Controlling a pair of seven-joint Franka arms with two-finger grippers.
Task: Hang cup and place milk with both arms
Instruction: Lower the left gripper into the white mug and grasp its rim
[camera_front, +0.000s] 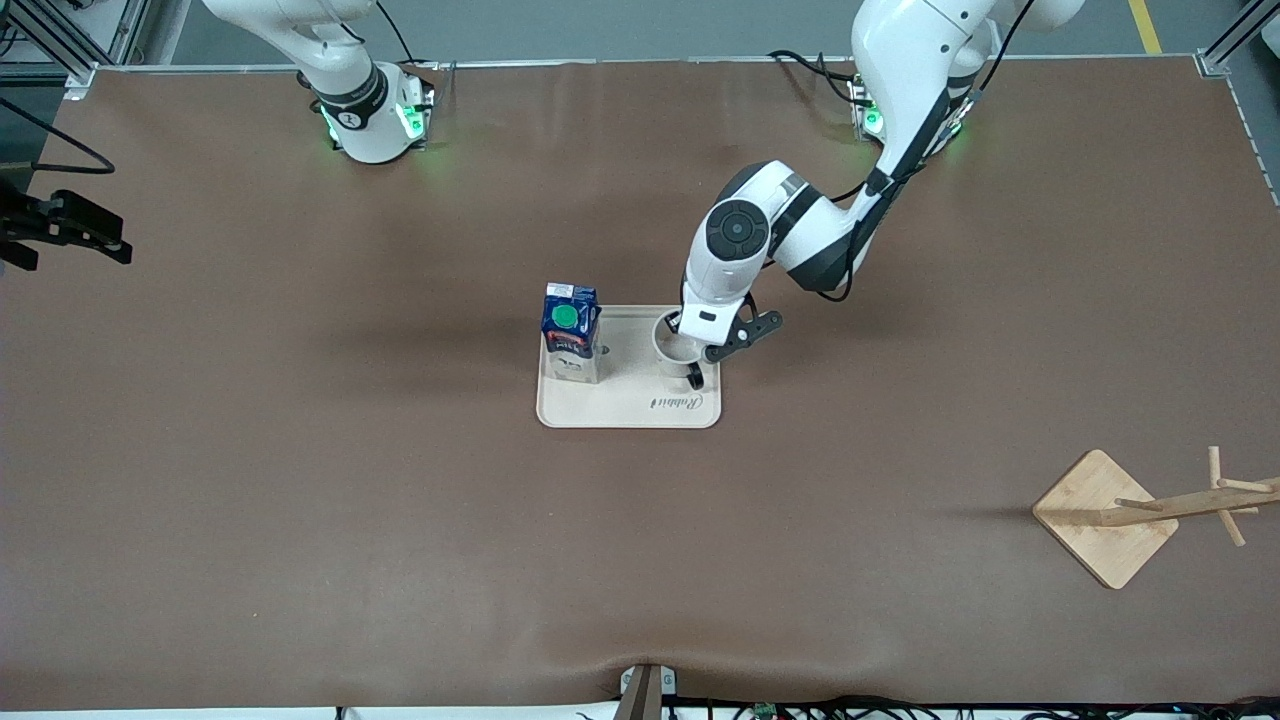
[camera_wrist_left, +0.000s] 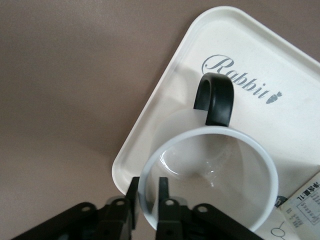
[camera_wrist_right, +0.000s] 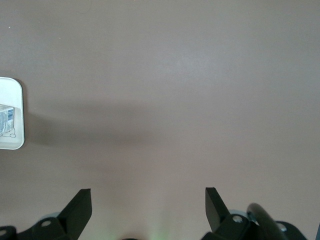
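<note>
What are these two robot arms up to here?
The left gripper is down at the cup, its fingers closing on the cup's rim, one inside and one outside. The cup stands on a cream tray beside the milk. The right gripper waits open over bare table. A wooden rack stands toward the left arm's end, with nothing hung on it.

The tray (camera_front: 628, 410) is lying mid-table. On it the milk (camera_front: 570, 333) is standing at the right arm's end, and the cup (camera_front: 680, 352) at the left arm's end, where the left gripper (camera_front: 690, 345) is reaching down onto its rim. A wooden rack (camera_front: 1150, 512) is sitting well apart from the tray, nearer the camera.
</note>
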